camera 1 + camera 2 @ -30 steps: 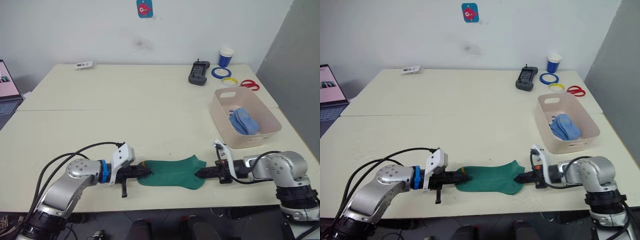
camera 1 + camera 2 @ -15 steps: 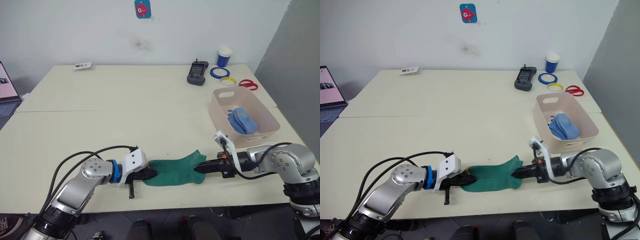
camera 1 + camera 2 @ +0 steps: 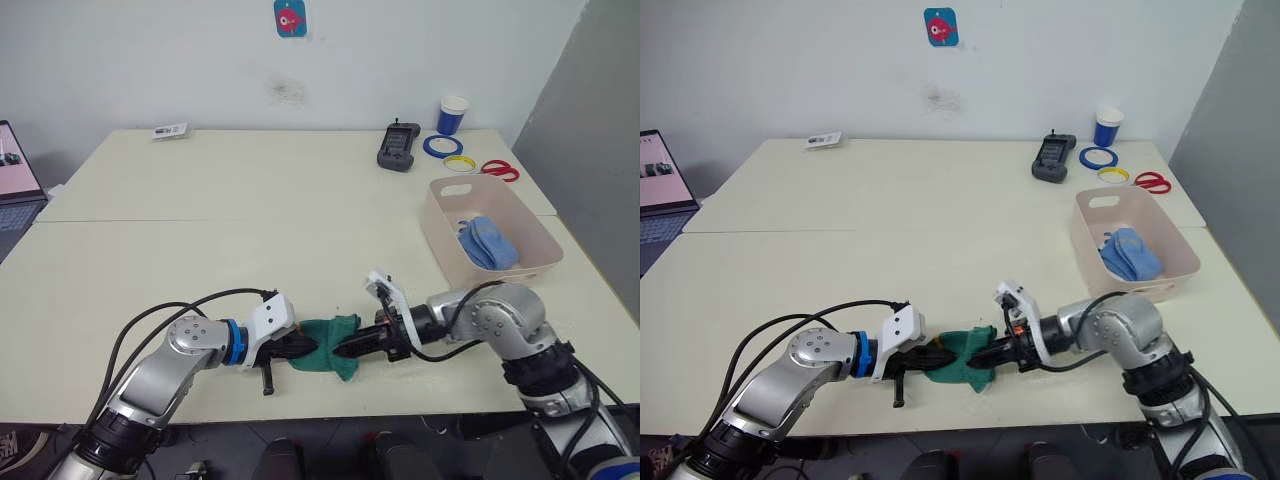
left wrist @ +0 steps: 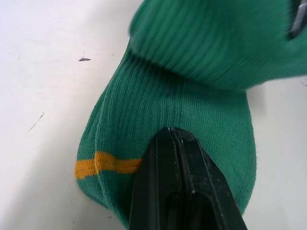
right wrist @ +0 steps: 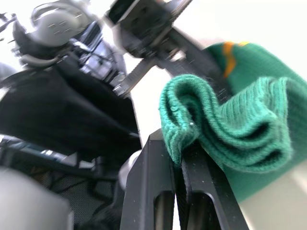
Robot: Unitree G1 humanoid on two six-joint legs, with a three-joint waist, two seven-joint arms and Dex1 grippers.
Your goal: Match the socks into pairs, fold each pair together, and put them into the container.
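Green socks (image 3: 328, 342) with yellow trim lie bunched near the front edge of the counter (image 3: 250, 230), and we are mid-fold. Our left gripper (image 3: 296, 347) has its jaws pressed together on the trimmed end; our right gripper (image 3: 345, 351) pinches the other end, doubled over toward the left. Light blue socks (image 3: 488, 242) sit in the pink container (image 3: 525, 273) by the counter's right edge. Next, we judge, comes finishing the fold, then one secure grip for the carry to the container.
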